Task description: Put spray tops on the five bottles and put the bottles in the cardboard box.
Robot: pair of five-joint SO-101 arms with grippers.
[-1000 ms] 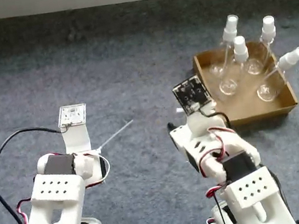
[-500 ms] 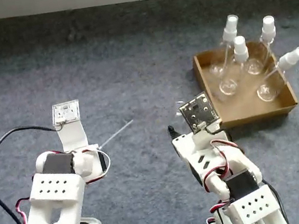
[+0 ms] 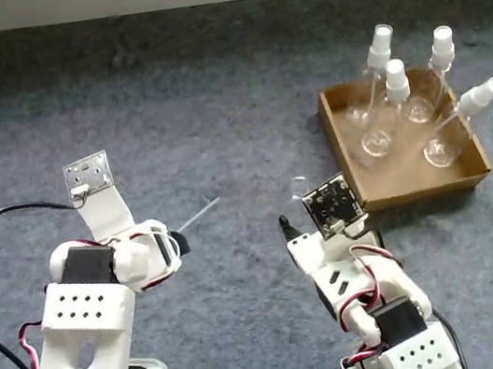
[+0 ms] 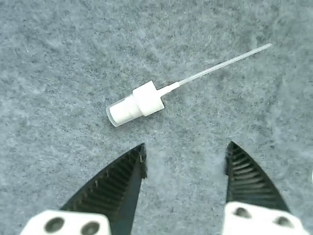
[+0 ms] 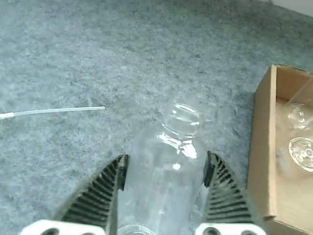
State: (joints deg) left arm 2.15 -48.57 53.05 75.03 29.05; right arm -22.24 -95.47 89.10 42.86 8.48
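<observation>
A loose white spray top with a long thin tube lies on the grey carpet just ahead of my open left gripper. In the high view its tube sticks out beside the left gripper. My right gripper is shut on a clear bottle with no top, one finger on each side and the open neck pointing away. That bottle's neck shows faintly beyond the right wrist. The cardboard box at the right holds several bottles with spray tops on.
The box wall lies close to the right gripper, and the spray top's tube lies on the carpet to the gripper's other side. A dark strip and a pale wall run along the far edge of the carpet.
The right arm has barely moved, and is still beside the box. The left gripper has opened and risen a little over the spray top.
</observation>
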